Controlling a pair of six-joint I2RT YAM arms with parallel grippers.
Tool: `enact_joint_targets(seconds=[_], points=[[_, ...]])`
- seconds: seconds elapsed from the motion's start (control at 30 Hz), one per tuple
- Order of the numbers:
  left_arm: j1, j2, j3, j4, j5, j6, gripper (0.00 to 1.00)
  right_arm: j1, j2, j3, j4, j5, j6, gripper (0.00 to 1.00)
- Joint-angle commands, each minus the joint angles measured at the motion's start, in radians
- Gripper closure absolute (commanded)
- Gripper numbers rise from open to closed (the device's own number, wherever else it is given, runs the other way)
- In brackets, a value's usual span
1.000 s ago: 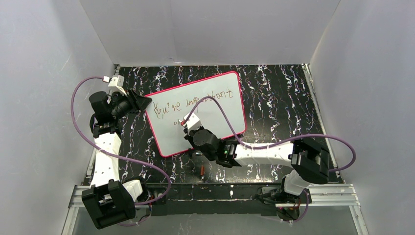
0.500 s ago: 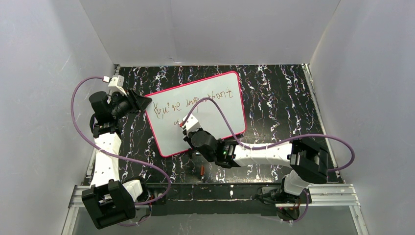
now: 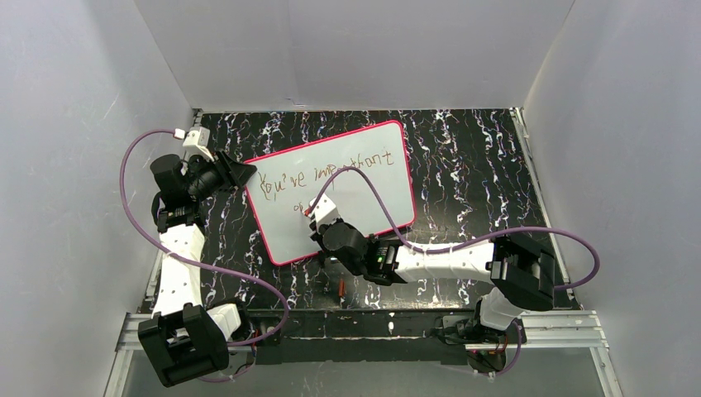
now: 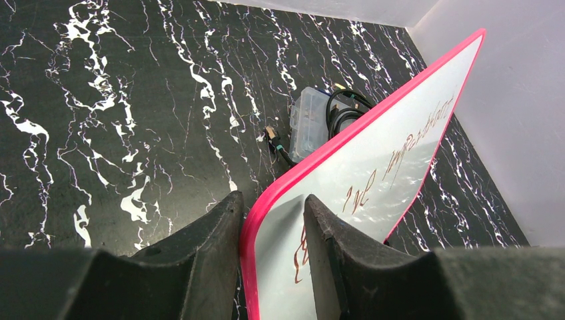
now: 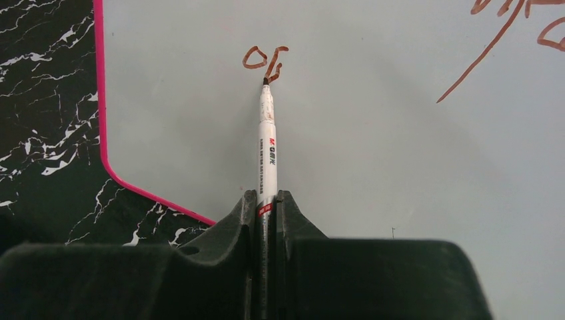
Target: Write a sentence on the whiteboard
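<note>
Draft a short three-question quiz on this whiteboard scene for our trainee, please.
1. True or false: the left gripper has a finger on either side of the whiteboard rim.
2. The right gripper holds: A) an eraser, B) a marker, C) nothing?
3. What colour is the lettering at the marker tip?
Key: 1 true; 2 B; 3 reddish-brown.

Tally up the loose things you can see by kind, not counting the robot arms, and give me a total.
Whiteboard: 1
Marker: 1
Small red piece: 1
Clear box with cables: 1
Total: 4
</note>
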Motion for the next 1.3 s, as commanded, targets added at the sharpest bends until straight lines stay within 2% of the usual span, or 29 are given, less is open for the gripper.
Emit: enact_joint_targets(seconds=[0.0,0.5,1.27], points=[[-0.005,-0.030,-0.002,0.009,0.031,-0.001,0.63,-0.003,-0.020,-0.002,-0.023,0.071,0.008,0.99],[-0.005,-0.030,-0.002,0.009,0.031,-0.002,0.63,-0.011,-0.003,0.059,0.048,0.129,-0.053,0.99],[-0.004,-0.030,-0.002,0.009,0.031,-0.001,0.63,0.001,-0.032,-0.023,-0.042,0.086,0.036,0.99]])
